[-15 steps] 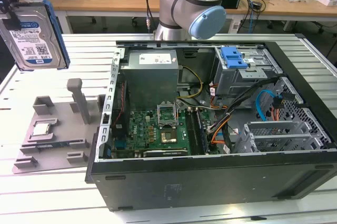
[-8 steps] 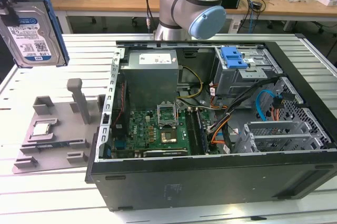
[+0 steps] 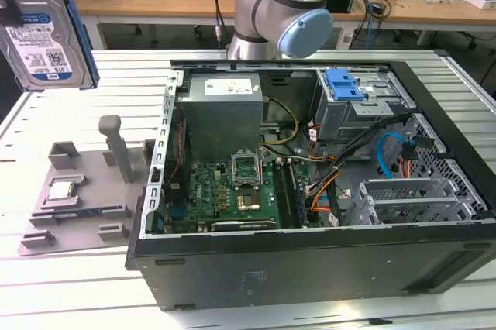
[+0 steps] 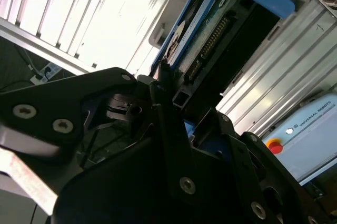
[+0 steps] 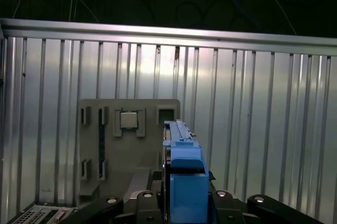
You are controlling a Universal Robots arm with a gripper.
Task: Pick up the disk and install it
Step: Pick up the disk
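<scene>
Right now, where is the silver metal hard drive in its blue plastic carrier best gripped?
At one long side, coming side-on and pinching its two broad faces: the silver hard drive is thin and flat, and the black pincer holds it so.

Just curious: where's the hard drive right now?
At the exterior view's upper left, the gripper holds the disk in the air above the grey holder.

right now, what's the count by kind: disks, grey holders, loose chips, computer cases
disk: 1
grey holder: 1
chip on that holder: 1
computer case: 1
total: 4
</scene>
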